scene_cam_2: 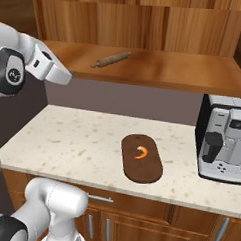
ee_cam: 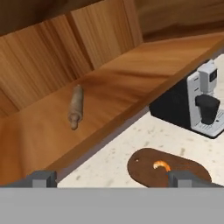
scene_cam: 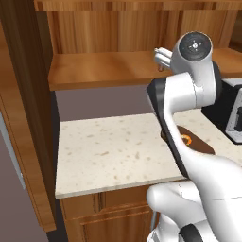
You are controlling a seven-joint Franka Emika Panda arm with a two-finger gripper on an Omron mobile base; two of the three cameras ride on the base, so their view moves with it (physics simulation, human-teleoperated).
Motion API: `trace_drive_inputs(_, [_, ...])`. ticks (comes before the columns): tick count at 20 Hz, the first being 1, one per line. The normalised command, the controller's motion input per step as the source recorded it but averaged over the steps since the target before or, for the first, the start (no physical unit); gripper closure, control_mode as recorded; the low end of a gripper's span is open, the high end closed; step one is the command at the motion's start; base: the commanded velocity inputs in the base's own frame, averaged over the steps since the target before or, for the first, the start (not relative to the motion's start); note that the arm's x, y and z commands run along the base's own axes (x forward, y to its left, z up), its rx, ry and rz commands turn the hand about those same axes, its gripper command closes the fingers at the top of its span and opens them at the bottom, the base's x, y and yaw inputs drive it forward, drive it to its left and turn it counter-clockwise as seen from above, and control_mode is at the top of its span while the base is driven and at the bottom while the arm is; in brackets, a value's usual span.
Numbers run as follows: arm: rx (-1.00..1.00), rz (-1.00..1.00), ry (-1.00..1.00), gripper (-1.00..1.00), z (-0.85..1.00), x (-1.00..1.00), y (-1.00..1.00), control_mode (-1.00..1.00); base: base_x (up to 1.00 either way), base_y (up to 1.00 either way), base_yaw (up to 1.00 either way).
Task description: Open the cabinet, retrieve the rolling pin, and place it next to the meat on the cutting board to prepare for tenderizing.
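— Why hover there?
— I'm holding the gripper [ee_cam: 111,178] with jaws wide and empty, lined up on the small tan wooden rolling pin [ee_cam: 75,106] lying on the opened reddish-brown cabinet [scene_cam_2: 160,69] shelf.

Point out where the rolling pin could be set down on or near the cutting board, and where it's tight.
On the cutting board, the end nearer the counter's front edge is bare; the meat sits toward the back half. The countertop left of the board is a wide free patch. It is tighter to the right, toward the coffee machine. The rolling pin lies alone on the cabinet shelf.
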Motion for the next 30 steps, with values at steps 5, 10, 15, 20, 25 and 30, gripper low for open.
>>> trace_drive_inputs(5, [0.09, 0.05, 0.06, -1.0, 0.06, 0.38, 0.0, -1.0, 0.0, 0.0, 0.0])
trace_drive_inputs(10, [0.0, 0.03, 0.09, -1.0, 0.0, 0.26, 0.0, -1.0, 0.0, 0.0, 0.0])
trace_drive_inputs(15, [-0.06, 0.06, 0.06, -1.0, 0.0, 0.19, -0.07, -1.0, 0.0, 0.0, 0.0])
trace_drive_inputs(20, [-0.02, 0.11, 0.04, -1.0, 0.0, 0.26, -0.13, -1.0, 0.0, 0.0, 0.0])
trace_drive_inputs(25, [-0.01, 0.13, 0.0, -1.0, -0.01, 0.19, -0.1, -1.0, 0.0, 0.0, 0.0])
trace_drive_inputs(30, [0.0, 0.11, 0.0, -1.0, -0.04, 0.22, -0.03, -1.0, 0.0, 0.0, 0.0])
